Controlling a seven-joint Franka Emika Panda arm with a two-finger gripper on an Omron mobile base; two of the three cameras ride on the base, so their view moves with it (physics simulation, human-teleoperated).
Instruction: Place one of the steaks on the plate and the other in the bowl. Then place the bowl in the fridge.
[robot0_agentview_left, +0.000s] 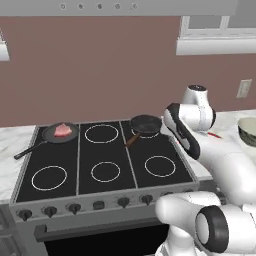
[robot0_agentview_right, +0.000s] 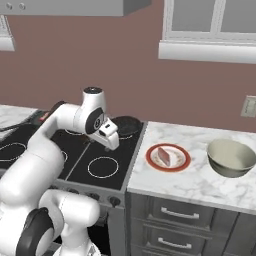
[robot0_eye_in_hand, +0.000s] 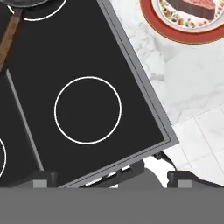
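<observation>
One steak (robot0_agentview_left: 62, 130) lies in a black frying pan (robot0_agentview_left: 52, 135) on the stove's back left burner. The other steak (robot0_agentview_right: 165, 156) rests on the red-rimmed plate (robot0_agentview_right: 149, 156) on the marble counter, also at the top right of the hand view as plate (robot0_eye_in_hand: 183, 38) and steak (robot0_eye_in_hand: 194, 6). The bowl (robot0_agentview_right: 231, 157) stands empty to the right of the plate. My gripper (robot0_eye_in_hand: 113, 179) is open with nothing between its fingers and points down over the stove's front right burner (robot0_eye_in_hand: 87, 110), left of the plate. The fridge is out of view.
A second black pan (robot0_agentview_left: 146, 124) with a brown handle (robot0_eye_in_hand: 9, 37) sits empty on the back right burner. The stove's grey edge (robot0_eye_in_hand: 140, 78) separates cooktop from marble counter (robot0_agentview_right: 200, 185). Drawers (robot0_agentview_right: 175, 215) run under the counter. A window sill (robot0_agentview_right: 205, 50) juts from the wall.
</observation>
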